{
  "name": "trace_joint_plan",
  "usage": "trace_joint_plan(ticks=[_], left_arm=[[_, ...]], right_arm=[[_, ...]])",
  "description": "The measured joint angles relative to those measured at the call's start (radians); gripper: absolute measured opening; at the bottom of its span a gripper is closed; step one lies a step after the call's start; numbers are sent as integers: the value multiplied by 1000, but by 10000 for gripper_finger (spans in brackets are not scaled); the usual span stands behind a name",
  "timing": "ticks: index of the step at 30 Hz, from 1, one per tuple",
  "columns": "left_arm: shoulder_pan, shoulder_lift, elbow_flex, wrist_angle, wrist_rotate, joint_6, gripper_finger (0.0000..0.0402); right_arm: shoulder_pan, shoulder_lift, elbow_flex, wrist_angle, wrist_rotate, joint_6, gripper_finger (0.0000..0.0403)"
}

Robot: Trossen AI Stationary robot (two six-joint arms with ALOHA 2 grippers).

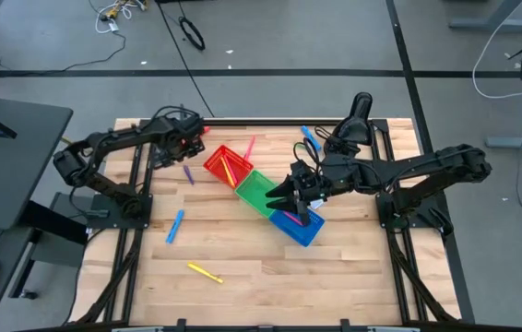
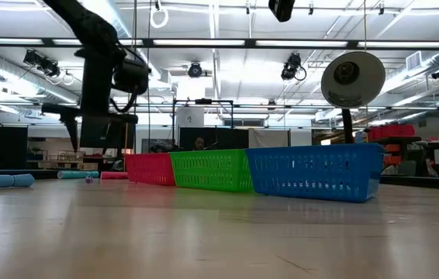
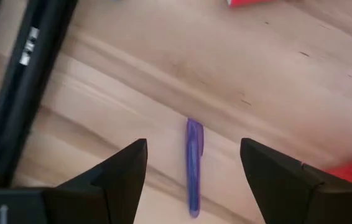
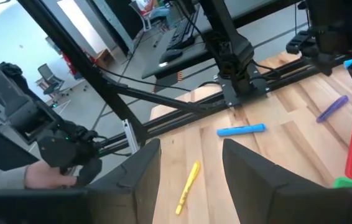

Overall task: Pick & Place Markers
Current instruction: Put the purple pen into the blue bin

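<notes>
- Markers lie scattered over a wooden table (image 1: 261,277) seen from above, with 3 rectangular plastic bins set in a diagonal row at its middle.
- The red bin (image 1: 225,164) sits at the far-left end of the row, the green bin (image 1: 257,192) in the middle and the blue bin (image 1: 302,228) at the near-right end, each touching the next.
- Yellow and pink markers lie inside the red bin; a pink marker (image 1: 289,218) lies in the blue bin.
- A purple marker (image 1: 188,173) lies on the wood just left of the red bin.
- The left gripper (image 1: 183,148) hangs over that purple marker, fingers apart, the marker showing between them in the left wrist view and untouched.
- A blue marker (image 1: 175,226) lies on the left part of the table, well apart from the bins.
- A yellow marker (image 1: 204,273) lies nearer the front edge.
- A pink marker (image 1: 249,147) and another blue marker (image 1: 310,137) lie behind the bins.
- The right gripper (image 1: 299,192) is above the green and blue bins, fingers apart and holding nothing.
</notes>
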Motion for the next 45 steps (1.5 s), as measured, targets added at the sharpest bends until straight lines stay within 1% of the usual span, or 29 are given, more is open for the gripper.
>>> trace_joint_plan(ticks=[7, 10, 22, 29, 34, 39, 42, 45], left_arm=[[0, 0, -97, 148, 5, -44, 265], [0, 0, -133, 181, 5, -54, 265], [0, 0, -230, 345, 13, -74, 265], [0, 7, -256, 356, 1, -72, 265], [-6, 50, -254, 349, 9, -60, 265], [-32, 64, -244, 339, -3, -58, 265], [-37, 66, -230, 334, -10, -52, 254], [-37, 66, -223, 331, -7, -47, 230]], right_arm=[[2, 0, 0, -31, 0, 0, 172], [2, 0, 0, -45, 0, 0, 172], [2, 0, 0, -52, 3, -11, 172], [2, 0, 0, -57, 3, -12, 172], [2, 0, 0, -57, 4, -27, 172], [2, 0, 0, -58, 4, -30, 172], [2, 0, 0, -58, 4, -37, 172], [2, 0, 0, -58, 4, -37, 172]])
